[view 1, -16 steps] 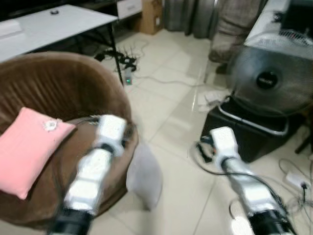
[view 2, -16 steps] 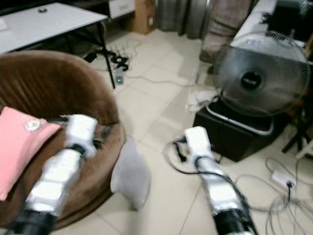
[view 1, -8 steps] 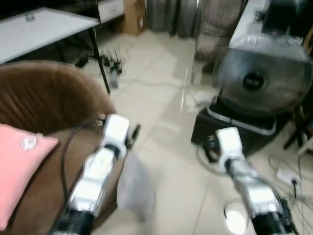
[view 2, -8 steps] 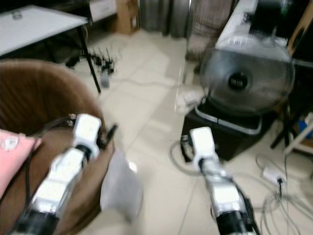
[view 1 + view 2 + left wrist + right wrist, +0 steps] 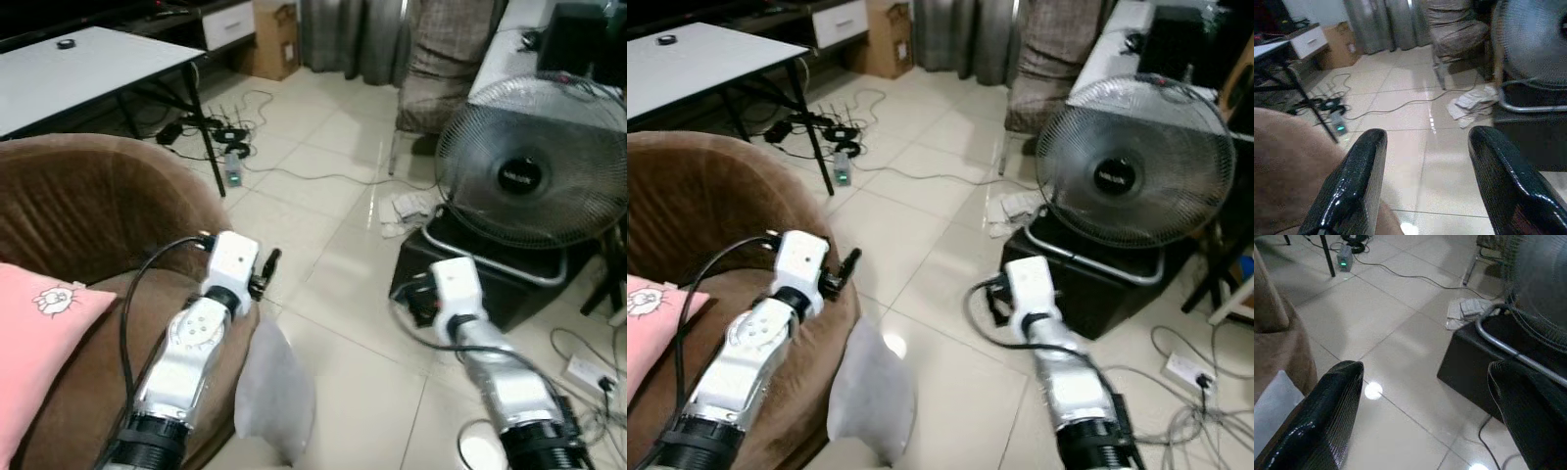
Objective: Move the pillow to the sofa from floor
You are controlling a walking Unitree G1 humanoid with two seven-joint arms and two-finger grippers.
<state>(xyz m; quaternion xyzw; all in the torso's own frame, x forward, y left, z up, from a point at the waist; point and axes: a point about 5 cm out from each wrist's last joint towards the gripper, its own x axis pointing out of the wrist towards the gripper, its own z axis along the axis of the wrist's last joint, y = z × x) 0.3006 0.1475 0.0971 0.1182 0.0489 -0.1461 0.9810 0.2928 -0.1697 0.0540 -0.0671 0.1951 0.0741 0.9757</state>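
Observation:
A light grey pillow [image 5: 274, 392] lies on the tiled floor, leaning against the front of the brown round sofa [image 5: 88, 215]; its corner also shows in the right wrist view [image 5: 1273, 406]. A pink pillow [image 5: 34, 338] with a small white print rests on the sofa seat. My left gripper [image 5: 1425, 142] is open, held over the sofa's front edge just above the grey pillow, with nothing between its fingers. Further right, my right gripper [image 5: 1425, 374] hangs open over bare floor, clear of the pillow.
A large standing fan [image 5: 534, 162] sits on a black box [image 5: 490, 274] at the right. Cables [image 5: 294, 176] and a power strip [image 5: 588, 372] trail over the floor. A white table [image 5: 88, 69] stands behind the sofa, and a crumpled cloth [image 5: 411, 208] lies near the fan.
The camera has swung right and steadied, so the sofa and pink pillow slid left in the picture. Both arms keep the same raised pose. The grey pillow has not moved.

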